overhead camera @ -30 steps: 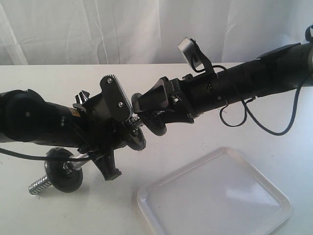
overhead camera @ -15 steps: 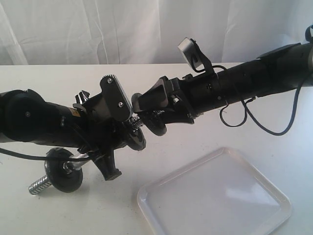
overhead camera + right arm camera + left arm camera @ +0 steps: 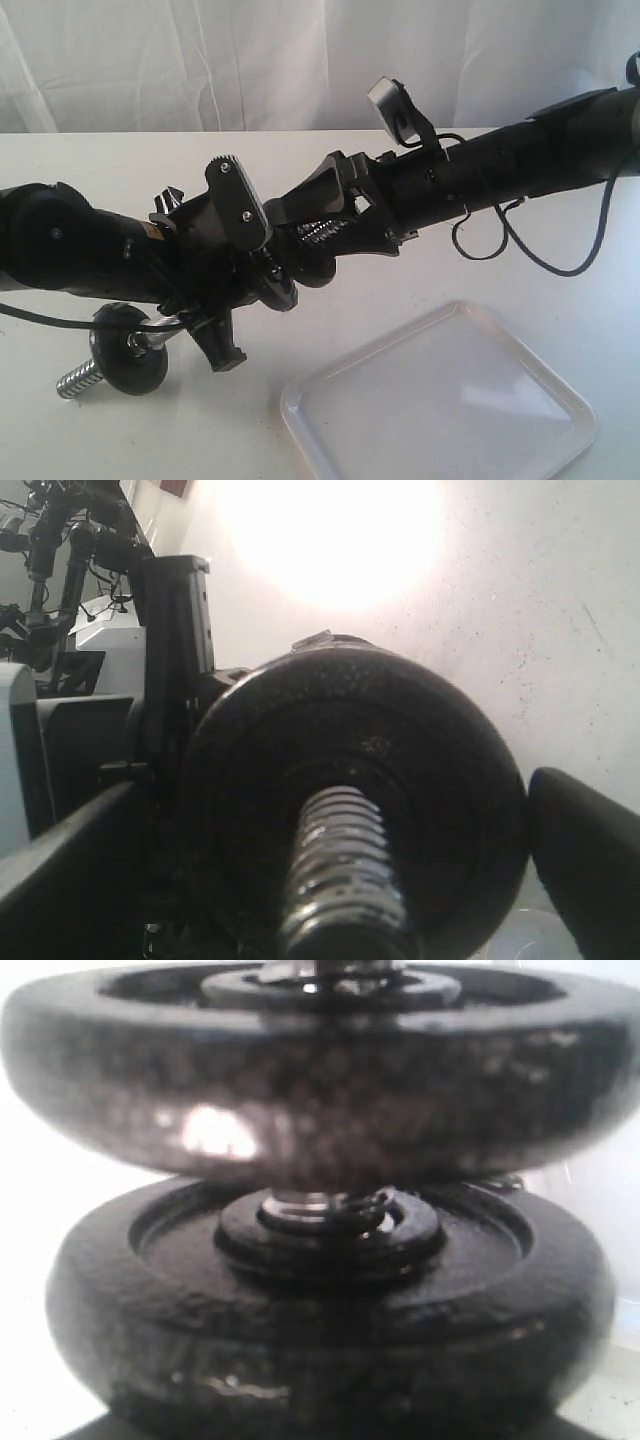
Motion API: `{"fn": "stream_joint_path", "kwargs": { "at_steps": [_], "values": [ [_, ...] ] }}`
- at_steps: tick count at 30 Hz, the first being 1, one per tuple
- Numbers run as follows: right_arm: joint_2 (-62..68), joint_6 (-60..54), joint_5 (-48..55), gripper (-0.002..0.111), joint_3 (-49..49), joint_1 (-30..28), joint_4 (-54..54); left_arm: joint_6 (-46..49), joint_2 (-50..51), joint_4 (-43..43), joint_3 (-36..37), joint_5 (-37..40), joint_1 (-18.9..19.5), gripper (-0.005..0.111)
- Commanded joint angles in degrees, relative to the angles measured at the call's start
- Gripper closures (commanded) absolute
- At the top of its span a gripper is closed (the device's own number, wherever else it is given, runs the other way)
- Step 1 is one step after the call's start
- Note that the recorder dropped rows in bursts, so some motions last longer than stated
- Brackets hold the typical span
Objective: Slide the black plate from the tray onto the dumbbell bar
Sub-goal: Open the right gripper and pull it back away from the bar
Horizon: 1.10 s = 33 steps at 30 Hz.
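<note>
The dumbbell bar [image 3: 78, 378] slants up from the table at the left, with one black disc [image 3: 128, 352] near its low end. My left gripper [image 3: 228, 278] is shut on the bar's middle. The black plate [image 3: 312, 268] sits on the bar's raised threaded end [image 3: 340, 855]. My right gripper [image 3: 292, 238] stands open around it, and its fingers [image 3: 590, 850] hold the plate's rim [image 3: 470, 780]. In the left wrist view two black discs [image 3: 330, 1340] hang on the bar a narrow gap apart, and that gripper's own fingers do not show. The white tray [image 3: 440, 400] holds nothing.
The tray lies at the front right, near the table's edge. A black cable [image 3: 520, 240] loops under the right arm. White curtain hangs behind the table. Bare table [image 3: 560, 280] stretches to the right of the arms.
My right gripper has barely moved, but the black plate is further onto the thread towards the disc by the left gripper. Its jaws opened slightly wider.
</note>
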Motion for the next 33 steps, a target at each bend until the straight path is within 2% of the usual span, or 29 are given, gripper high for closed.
{"fn": "stream_joint_path", "kwargs": {
  "at_steps": [1,10,16,19,21,23,26,27,33],
  "values": [
    [-1.1,0.1,4.9,0.014,-1.0,-3.4,2.5,-1.3,-2.6,-2.5,-2.1,-8.8,0.3,0.107],
    [-1.6,-1.7,4.9,0.014,-2.7,-9.2,-6.2,-1.1,-2.6,-2.5,-2.1,-8.9,0.3,0.107],
    [-1.6,0.2,4.9,0.014,-2.7,-9.4,-12.4,-1.1,-2.6,-2.5,-2.1,-8.9,0.4,0.107],
    [-1.6,1.9,4.9,0.019,-2.7,-9.4,-13.6,-1.1,-2.6,-2.5,-2.1,-8.9,0.5,0.107],
    [-1.7,0.3,4.9,0.029,-2.9,-9.4,-13.0,-1.1,-2.6,-2.5,-2.1,-8.9,0.5,0.107],
    [-1.7,0.1,4.9,0.049,-3.8,-9.4,-12.8,-1.1,-2.6,-2.5,-2.1,-8.9,0.5,0.107],
    [-1.8,4.4,4.9,0.100,-4.8,-9.4,-12.9,-1.1,-2.6,-2.5,-2.1,-8.9,0.5,0.107],
    [-2.0,6.7,4.9,0.107,-4.8,-9.4,-12.8,-1.1,-2.6,-2.5,-2.1,-8.9,0.5,0.107],
    [-3.8,8.9,4.9,0.108,-4.7,-9.4,-13.3,-1.1,-2.6,-2.5,-2.1,-9.0,0.5,0.107]
  ]
}}
